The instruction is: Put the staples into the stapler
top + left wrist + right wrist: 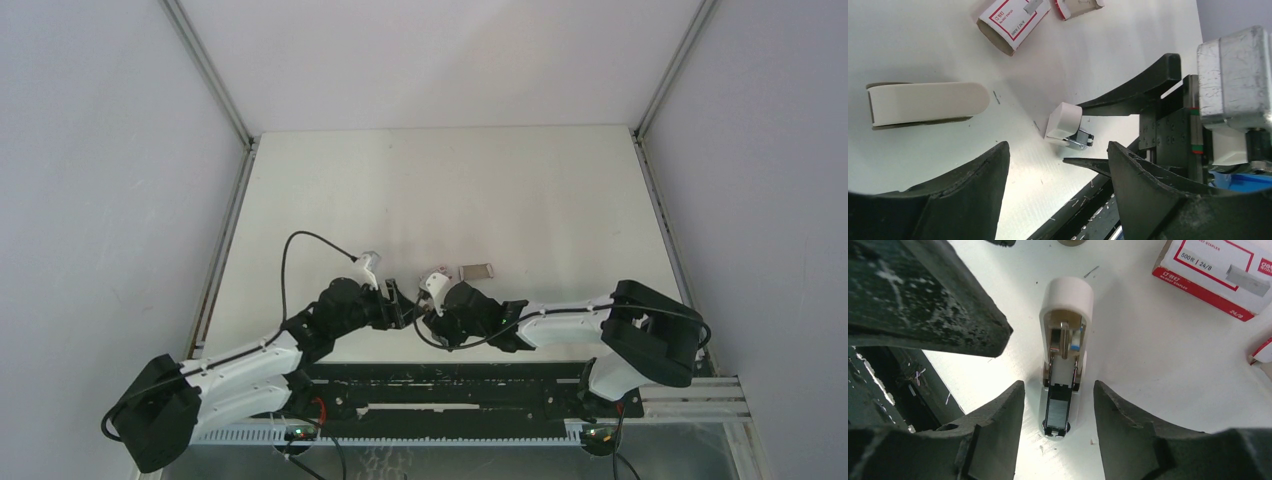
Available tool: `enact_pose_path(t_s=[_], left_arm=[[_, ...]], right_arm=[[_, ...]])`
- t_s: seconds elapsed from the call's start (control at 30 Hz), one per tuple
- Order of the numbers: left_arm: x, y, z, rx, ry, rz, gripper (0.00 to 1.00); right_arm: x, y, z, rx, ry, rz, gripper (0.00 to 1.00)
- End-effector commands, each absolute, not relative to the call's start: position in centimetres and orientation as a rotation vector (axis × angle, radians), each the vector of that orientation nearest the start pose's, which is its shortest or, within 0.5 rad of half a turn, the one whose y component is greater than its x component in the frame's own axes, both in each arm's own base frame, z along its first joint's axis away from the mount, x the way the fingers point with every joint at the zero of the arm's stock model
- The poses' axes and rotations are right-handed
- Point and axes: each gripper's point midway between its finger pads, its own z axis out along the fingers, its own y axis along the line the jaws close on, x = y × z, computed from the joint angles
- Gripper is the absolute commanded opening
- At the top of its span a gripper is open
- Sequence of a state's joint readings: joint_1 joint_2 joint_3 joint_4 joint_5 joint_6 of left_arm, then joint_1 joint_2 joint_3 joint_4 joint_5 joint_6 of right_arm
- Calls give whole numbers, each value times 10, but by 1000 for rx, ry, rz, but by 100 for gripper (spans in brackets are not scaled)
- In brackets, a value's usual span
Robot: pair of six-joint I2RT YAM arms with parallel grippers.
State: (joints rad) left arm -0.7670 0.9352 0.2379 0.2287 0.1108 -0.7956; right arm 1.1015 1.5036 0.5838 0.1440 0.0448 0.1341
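Stapler (1066, 305) lies opened up on the table (1158, 370), between the parted fingers of the right gripper (1058, 386). I see a sliver of gap on each side and nothing gripped. Left gripper (1059, 147) stands wide and empty, close by.

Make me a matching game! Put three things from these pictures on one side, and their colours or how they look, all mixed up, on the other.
Things:
1. stapler
2. box
3. right gripper

Looks:
A. red and white, lying on the table
B. black, jaws apart
C. white, flipped open with metal showing

Pairs: 1-C, 2-A, 3-B
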Motion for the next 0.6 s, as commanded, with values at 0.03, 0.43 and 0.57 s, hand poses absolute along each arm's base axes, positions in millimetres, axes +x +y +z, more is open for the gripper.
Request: enact_pose_path(t_s=[0.03,0.43,0.57], left_arm=[[194,-250,107,137,2121,-1044,76],[211,-264,107,149,2129,-1086,77],[215,-269,108,169,2124,-1096,78]], right_arm=[[162,318,45,-1021,2104,599,54],[149,304,29,-971,2164,587,38],[149,301,22,-965,2179,550,31]])
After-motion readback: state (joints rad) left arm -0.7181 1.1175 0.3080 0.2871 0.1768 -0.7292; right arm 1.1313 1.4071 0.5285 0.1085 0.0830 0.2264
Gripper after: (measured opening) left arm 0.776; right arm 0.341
